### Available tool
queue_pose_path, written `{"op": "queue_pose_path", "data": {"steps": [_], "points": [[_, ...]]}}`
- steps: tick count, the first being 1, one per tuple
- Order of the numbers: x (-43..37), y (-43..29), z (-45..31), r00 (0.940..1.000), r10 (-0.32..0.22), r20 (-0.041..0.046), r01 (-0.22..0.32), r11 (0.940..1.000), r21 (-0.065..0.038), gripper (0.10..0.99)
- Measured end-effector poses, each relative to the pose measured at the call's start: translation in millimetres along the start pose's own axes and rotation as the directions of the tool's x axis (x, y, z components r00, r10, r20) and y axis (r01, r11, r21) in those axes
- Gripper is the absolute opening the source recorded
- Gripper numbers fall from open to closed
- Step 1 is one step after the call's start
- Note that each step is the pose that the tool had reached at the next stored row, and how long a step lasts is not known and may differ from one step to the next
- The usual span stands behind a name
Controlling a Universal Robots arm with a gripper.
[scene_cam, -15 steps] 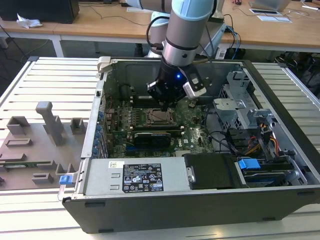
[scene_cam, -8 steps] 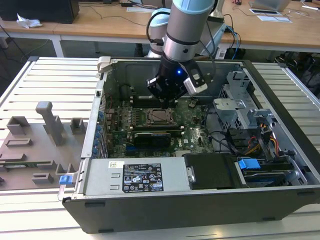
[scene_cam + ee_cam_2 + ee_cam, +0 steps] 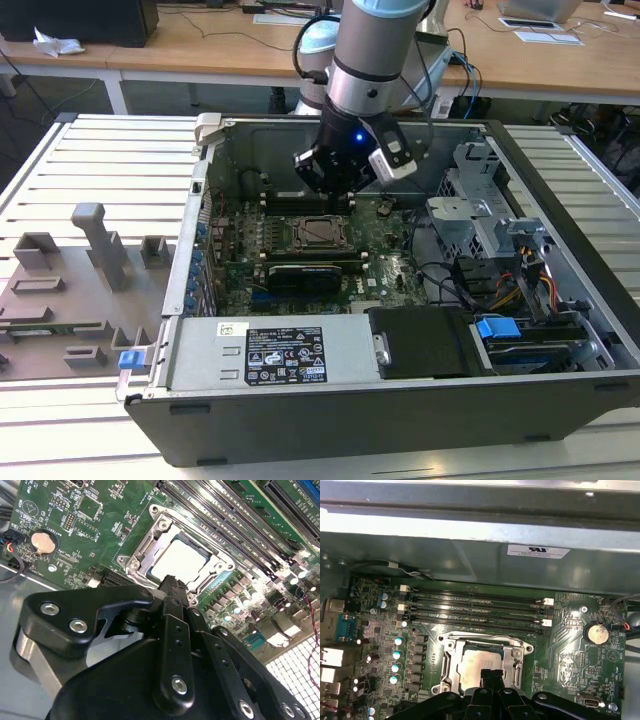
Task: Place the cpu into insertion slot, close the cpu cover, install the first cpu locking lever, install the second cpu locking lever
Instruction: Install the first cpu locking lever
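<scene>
Left to right in the exterior view: grey fixture tray (image 3: 70, 290) on the slatted counter (image 3: 110, 160); open computer case (image 3: 560, 300) lying flat; motherboard (image 3: 300, 255) inside. Cpu (image 3: 481, 665) already seated in the socket, cpu cover (image 3: 512, 655) folded down around it, near the board's middle. End effector (image 3: 172, 587) hovering just above the socket's edge, fingers pressed together, pinching nothing. Step in hand, by judgement: the first locking lever; calls for a precise hook and press sideways.
</scene>
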State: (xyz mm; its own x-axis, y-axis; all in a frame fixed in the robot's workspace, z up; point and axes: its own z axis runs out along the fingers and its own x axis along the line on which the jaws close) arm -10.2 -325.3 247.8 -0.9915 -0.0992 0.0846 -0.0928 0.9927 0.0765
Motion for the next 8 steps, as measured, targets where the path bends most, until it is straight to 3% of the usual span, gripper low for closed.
{"op": "queue_pose_path", "data": {"steps": [8], "points": [[0.7,0.6,-8.3,1.0,0.0,0.0,0.0,1.0,0.0,0.106]]}}
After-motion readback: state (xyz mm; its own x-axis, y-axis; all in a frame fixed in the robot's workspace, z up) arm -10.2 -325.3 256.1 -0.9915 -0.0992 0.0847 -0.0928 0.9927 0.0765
